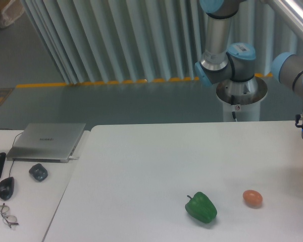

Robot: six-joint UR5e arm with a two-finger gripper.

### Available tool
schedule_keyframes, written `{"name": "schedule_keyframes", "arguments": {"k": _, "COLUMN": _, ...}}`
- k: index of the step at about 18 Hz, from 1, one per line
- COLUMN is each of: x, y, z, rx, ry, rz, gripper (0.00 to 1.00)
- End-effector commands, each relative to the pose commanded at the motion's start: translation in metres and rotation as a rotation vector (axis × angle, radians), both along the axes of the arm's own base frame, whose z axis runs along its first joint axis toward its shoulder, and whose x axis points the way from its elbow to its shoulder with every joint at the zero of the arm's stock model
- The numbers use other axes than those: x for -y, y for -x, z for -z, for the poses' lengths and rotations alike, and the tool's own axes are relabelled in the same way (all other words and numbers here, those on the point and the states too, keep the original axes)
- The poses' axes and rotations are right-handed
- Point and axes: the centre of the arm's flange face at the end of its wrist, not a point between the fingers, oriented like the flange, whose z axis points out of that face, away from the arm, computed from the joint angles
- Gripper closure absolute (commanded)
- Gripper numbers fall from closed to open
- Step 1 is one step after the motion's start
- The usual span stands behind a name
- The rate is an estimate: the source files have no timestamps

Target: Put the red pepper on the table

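Green pepper (201, 207) and egg-shaped thing (252, 198) lie on the bench (141, 166); no red pepper is seen, and the pincer is cut off at the right edge, state untellable

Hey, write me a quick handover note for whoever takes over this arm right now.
Gripper: at the right edge of the frame, fingertips cut off, so open or shut cannot be told.
Red pepper: not visible anywhere in this view; it may be out of frame at the gripper.
Table: holds a green pepper and an orange-brown egg-shaped thing, apart from each other.
Done: no placement visible.
Left: set the red pepper on the table.
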Motion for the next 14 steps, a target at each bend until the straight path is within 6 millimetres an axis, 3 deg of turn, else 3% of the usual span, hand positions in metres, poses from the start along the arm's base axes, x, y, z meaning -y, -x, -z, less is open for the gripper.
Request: {"name": "schedule_keyframes", "arguments": {"k": 14, "x": -0.0023, "y": -0.0023, "z": -0.0048, "rx": 0.008, "ry": -0.033, "rz": -0.002, "gripper": 0.00}}
